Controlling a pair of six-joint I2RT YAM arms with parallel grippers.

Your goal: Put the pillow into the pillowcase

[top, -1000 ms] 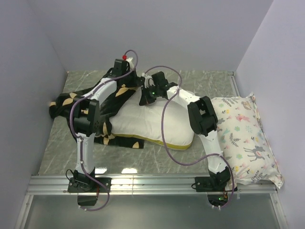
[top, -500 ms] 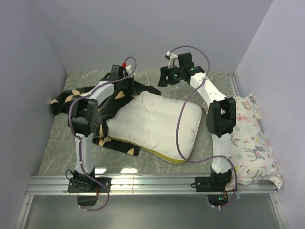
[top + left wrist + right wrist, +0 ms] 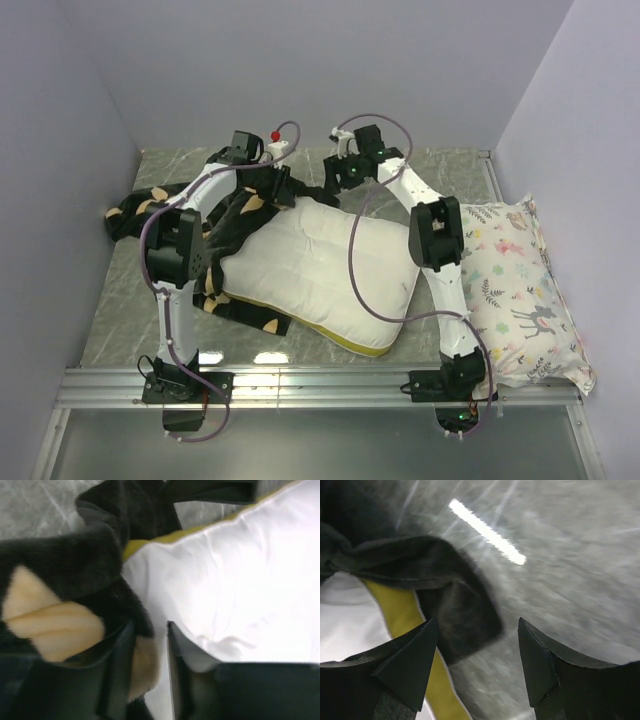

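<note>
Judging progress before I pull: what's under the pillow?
The pillowcase shows beneath the pillow's left and near-left edges, spreading leftward. How far it reaches underneath is hidden by the pillow.

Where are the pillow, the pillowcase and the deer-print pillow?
pillow (image 3: 300, 265): top view, its quilted white middle.
pillowcase (image 3: 128, 212): top view, its left end.
deer-print pillow (image 3: 520, 290): top view, its printed face.

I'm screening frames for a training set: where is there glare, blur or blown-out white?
Top external: sharp, two small bright reflections at the near edge of the table. Left wrist: the pillow is blown out to nearly featureless white. Right wrist: a bright glare streak on the blurred table.
</note>
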